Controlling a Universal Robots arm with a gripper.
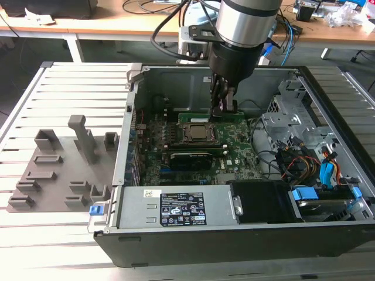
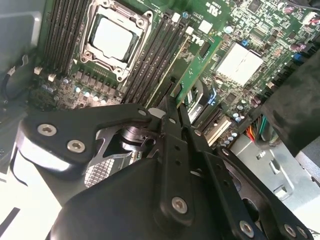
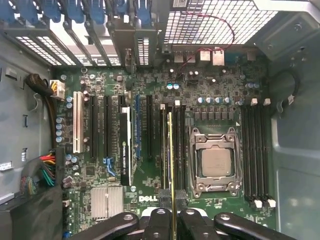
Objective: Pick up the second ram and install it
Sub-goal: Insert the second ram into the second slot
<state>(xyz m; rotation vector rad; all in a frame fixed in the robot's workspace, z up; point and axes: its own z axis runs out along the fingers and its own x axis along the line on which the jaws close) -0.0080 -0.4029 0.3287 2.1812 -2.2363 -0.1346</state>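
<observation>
gripper (image 3: pixel 171 216) was clamped on the second ram (image 3: pixel 170 165), stick held edge-on over a dimm slot beside the cpu socket (image 3: pixel 216 162) on the motherboard (image 3: pixel 125 90), inside the open pc case (image 1: pixel 234 246).

Lighting is even and diffuse from overhead. In the exterior view the slatted bench (image 1: pixel 64 88) reads bright and pale, without hard shadows; the arm's metal collar (image 1: pixel 246 23) carries a soft vertical sheen. The computer case (image 1: pixel 328 105) interior is dimmer, with shade under its near wall.

In the first wrist view, strong backlight burns through the rear vent grille (image 3: pixel 210 25), washing it to white. The motherboard (image 3: pixel 150 90) below is evenly lit and sharp.

In the second wrist view the close black claw (image 2: pixel 172 115) is fairly sharp; the processor socket (image 2: pixel 112 37) lid shows bright glare, and a pale patch at one corner is overexposed.
</observation>
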